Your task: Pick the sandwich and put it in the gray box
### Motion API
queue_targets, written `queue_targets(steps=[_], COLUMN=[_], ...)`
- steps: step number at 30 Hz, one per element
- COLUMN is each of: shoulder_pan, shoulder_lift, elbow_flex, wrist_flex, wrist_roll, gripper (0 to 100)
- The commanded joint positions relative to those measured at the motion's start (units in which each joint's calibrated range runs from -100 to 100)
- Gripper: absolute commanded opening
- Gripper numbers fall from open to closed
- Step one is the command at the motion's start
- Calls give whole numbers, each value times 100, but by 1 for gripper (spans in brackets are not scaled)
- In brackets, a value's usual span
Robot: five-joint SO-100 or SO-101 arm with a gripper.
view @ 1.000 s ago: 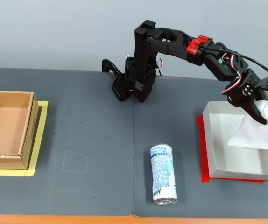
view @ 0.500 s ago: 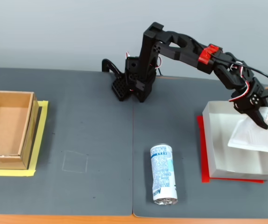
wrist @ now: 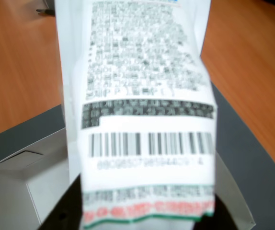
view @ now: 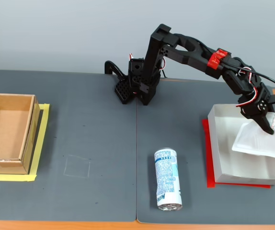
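Note:
The sandwich (wrist: 142, 110) is a flat clear-white package with a printed label and barcode; it fills the wrist view. In the fixed view the sandwich (view: 264, 140) hangs tilted over the right part of the gray box (view: 219, 143), a shallow pale tray at the right. My gripper (view: 268, 125) is shut on the package's upper end, above the box. In the wrist view its dark fingers (wrist: 65, 211) show at the bottom edge on either side of the package, and the gray box (wrist: 22, 177) lies below.
A blue-and-white can (view: 168, 178) lies on its side on the dark mat in front of the arm base. A deeper brown cardboard box (view: 5, 132) sits on yellow tape at the far left. A red sheet (view: 208, 158) lies under the gray box.

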Motion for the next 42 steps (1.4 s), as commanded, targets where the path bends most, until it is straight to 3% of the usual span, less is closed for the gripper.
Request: queue_targets(steps=[1, 4, 9, 25, 33, 42], shoulder_pan=[19, -11, -48, -48, -41, -4], shoulder_lift=[-89, -89, -89, -89, -89, -89], elbow_flex=[-253, -253, -253, -253, -253, -253], wrist_flex=[12, 298, 550, 515, 550, 550], wrist_roll=[4, -7, -17, -17, -17, 4], gripper=[2, 5, 22, 17, 35, 28])
